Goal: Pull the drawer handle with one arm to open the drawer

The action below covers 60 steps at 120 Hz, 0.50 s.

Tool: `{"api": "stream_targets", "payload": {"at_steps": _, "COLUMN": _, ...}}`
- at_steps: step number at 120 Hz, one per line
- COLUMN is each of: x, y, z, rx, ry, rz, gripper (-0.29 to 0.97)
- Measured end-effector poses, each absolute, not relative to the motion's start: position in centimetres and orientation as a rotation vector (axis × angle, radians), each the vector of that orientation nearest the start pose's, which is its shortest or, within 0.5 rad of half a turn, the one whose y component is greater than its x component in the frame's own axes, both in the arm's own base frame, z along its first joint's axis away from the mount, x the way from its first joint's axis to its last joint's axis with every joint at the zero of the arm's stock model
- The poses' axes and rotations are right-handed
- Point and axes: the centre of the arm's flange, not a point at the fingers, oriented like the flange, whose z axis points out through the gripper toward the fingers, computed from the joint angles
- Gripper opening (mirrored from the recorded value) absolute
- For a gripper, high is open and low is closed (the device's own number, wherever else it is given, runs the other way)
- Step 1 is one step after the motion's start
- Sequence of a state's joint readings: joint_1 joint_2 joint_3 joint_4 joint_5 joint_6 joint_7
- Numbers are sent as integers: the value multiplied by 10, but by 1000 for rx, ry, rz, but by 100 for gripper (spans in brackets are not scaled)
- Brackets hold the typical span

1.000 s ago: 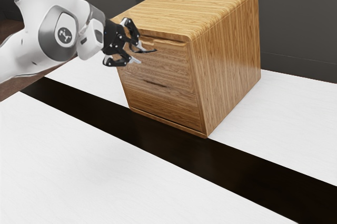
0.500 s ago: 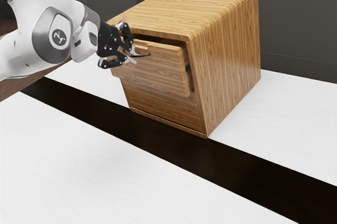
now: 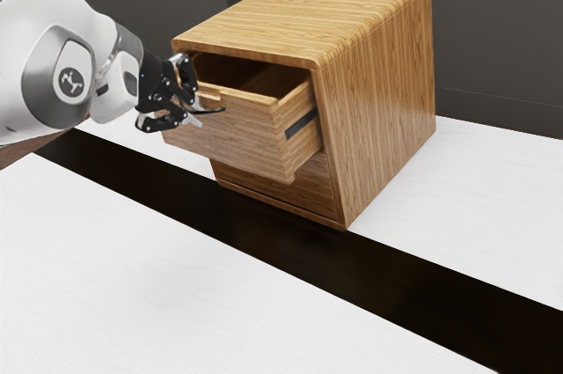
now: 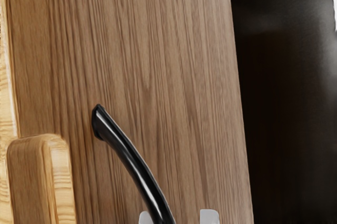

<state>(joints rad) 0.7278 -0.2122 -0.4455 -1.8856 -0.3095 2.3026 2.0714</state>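
A wooden cabinet (image 3: 369, 84) stands on the table. Its top drawer (image 3: 255, 132) is pulled partway out toward the exterior view's left, showing its open inside. My black gripper (image 3: 187, 101) is shut on the drawer's dark curved handle (image 3: 209, 111) at the drawer front. In the wrist view the black handle (image 4: 129, 163) arcs across the wood-grain drawer front (image 4: 158, 76), with two pale fingertips (image 4: 209, 216) at the lower edge on either side of it.
A lower drawer (image 3: 281, 185) sits closed beneath the open one. The table (image 3: 132, 286) is white with a wide black stripe (image 3: 352, 277) running in front of the cabinet. Dark walls stand behind.
The drawer has slid out from shut to well open. My hand, holding the handle, has drawn back toward the exterior view's left.
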Motion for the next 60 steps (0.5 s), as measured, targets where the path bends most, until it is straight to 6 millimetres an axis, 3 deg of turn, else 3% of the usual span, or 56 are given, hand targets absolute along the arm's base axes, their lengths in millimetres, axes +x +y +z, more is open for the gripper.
{"api": "stream_targets", "payload": {"at_steps": 28, "x": 505, "y": 117, "z": 663, "rx": -1762, "ry": 1900, "rz": -517, "gripper": -9}}
{"api": "stream_targets", "payload": {"at_steps": 60, "x": 495, "y": 115, "z": 653, "rx": -1799, "ry": 1895, "rz": -502, "gripper": -8}}
